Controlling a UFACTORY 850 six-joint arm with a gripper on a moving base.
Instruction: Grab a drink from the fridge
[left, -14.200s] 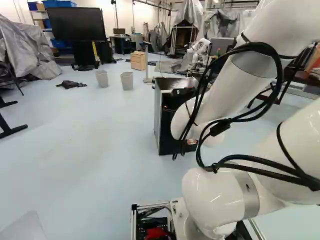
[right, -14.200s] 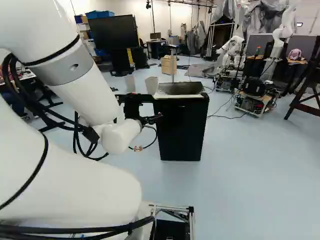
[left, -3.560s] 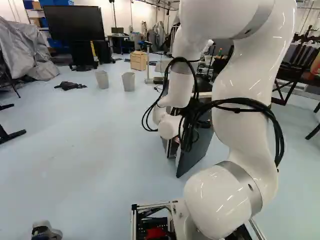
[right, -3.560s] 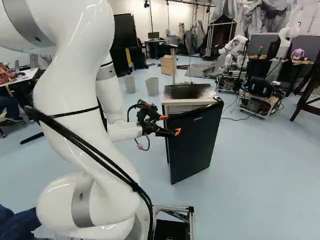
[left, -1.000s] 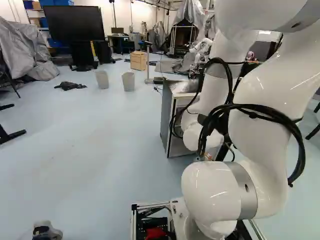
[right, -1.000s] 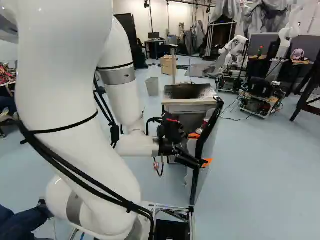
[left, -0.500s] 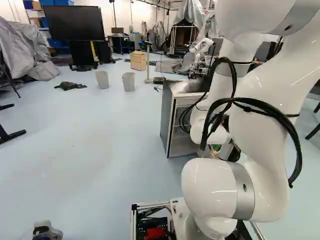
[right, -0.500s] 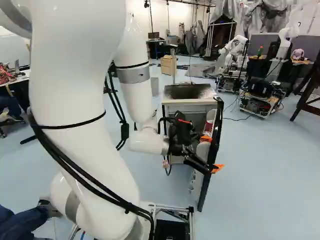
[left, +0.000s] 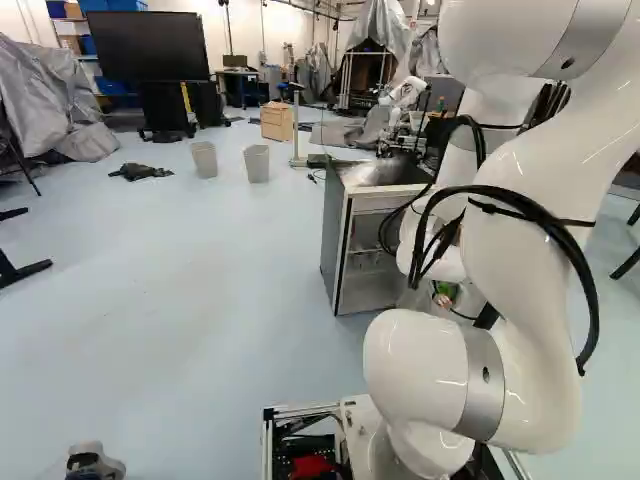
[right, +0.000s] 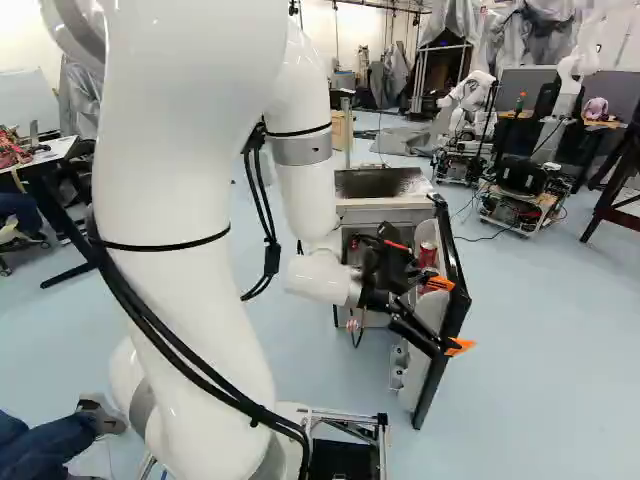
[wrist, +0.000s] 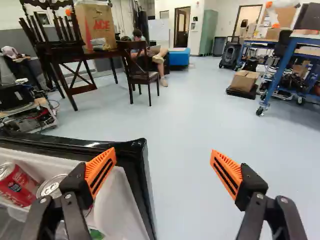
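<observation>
The open fridge (left: 337, 240) bears, inside its door (wrist: 135, 162), a red can (wrist: 16, 186) and, nearer the door's free top corner, a second can (wrist: 49, 188). The gripper's (right: 458, 315) fingers stand apart near that corner.

open fridge (left: 337, 245) partly behind wht arm (left: 415, 360)

- I'm looking into a robotics lab with a workshop feel.
- At the upper right of the right base view I see another robot (right: 468, 92), with a cart (right: 513, 210) of exposed electronics just below and right of it.
- At the upper left of my left base view: a big screen (left: 152, 47), grey sheeting (left: 58, 85) and blue bins (left: 115, 5).
- Beyond the dark chair (wrist: 139, 75), my wrist view shows me a blue wheeled bench (wrist: 281, 72) loaded with gear.
</observation>
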